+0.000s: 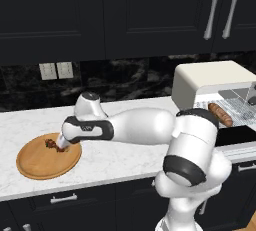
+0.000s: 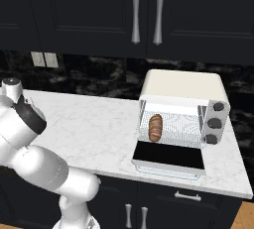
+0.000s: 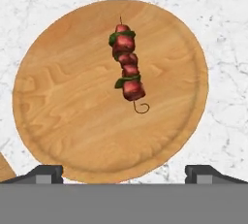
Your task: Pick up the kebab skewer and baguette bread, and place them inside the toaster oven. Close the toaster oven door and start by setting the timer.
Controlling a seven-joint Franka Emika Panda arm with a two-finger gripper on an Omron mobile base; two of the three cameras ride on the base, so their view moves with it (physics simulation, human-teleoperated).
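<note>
The plate (image 3: 72, 102) is smooth grained wood, the counter (image 3: 223, 34) veined white marble. The oven (image 2: 181, 91) looks matt cream with a wire rack (image 2: 178, 126).

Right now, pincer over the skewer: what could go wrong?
1. The skewer is thin and lies flat on the plate; the open pincer may close on wood or slip off.
2. The baguette already sits on the oven rack; a careless insertion could knock it.

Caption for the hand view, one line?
Open gripper above a kebab skewer lying on a round wooden plate on the marble counter.
</note>
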